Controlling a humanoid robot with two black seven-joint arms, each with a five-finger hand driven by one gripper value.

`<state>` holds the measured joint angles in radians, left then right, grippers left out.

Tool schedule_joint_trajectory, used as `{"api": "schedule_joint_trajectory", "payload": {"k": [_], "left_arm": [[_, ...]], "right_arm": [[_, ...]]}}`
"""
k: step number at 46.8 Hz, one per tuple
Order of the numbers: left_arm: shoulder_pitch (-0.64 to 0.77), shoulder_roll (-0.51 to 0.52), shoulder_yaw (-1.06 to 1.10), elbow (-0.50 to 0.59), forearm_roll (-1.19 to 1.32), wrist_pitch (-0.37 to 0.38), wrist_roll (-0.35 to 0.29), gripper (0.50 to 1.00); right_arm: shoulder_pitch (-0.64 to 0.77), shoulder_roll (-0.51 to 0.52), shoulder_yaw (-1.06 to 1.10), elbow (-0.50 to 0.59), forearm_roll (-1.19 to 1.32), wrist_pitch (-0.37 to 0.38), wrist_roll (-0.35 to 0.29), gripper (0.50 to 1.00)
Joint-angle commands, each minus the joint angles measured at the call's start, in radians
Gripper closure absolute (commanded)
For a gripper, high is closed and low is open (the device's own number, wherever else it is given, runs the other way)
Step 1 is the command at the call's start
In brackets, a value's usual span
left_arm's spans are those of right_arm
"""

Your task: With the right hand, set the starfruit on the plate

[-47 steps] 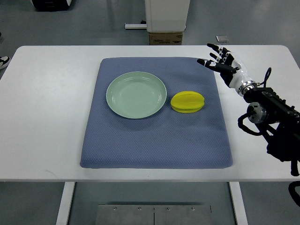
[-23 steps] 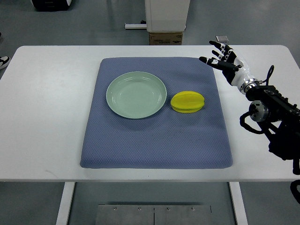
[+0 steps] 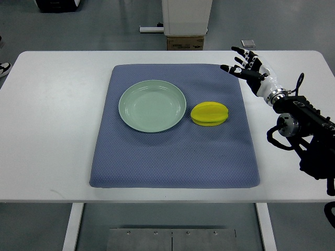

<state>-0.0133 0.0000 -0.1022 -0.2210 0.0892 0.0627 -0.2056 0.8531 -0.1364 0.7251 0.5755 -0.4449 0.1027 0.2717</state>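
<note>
A yellow starfruit [image 3: 210,113] lies on the blue mat [image 3: 172,157], just right of a pale green plate [image 3: 152,105] with nothing on it. The fruit and the plate's rim are almost touching. My right hand [image 3: 245,66] hovers over the mat's far right corner, up and to the right of the starfruit, well apart from it. Its fingers are spread and hold nothing. The right arm [image 3: 301,123] comes in from the right edge. No left arm shows.
The mat lies on a white table [image 3: 52,130]. Past the table's far edge stand a white post base with a cardboard box [image 3: 185,42] and a small grey object [image 3: 248,43] on the floor.
The right hand rose slightly toward the table's far edge, then eased back a little to the left. Starfruit and plate have stayed put.
</note>
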Motion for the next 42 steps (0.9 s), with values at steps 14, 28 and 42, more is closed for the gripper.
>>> {"api": "schedule_joint_trajectory", "payload": {"k": [14, 28, 42], "left_arm": [[-0.001, 0.000, -0.001, 0.000, 0.000, 0.000, 0.000, 0.500], [0.000, 0.000, -0.001, 0.000, 0.000, 0.000, 0.000, 0.500], [0.001, 0.000, -0.001, 0.000, 0.000, 0.000, 0.000, 0.500]], "right_arm": [[-0.002, -0.029, -0.038, 0.056, 0.000, 0.003, 0.012, 0.500], [-0.002, -0.057, -0.084, 0.099, -0.008, 0.012, 0.017, 0.500], [-0.011, -0.095, -0.194, 0.156, -0.150, 0.041, 0.130, 0.500]]}}
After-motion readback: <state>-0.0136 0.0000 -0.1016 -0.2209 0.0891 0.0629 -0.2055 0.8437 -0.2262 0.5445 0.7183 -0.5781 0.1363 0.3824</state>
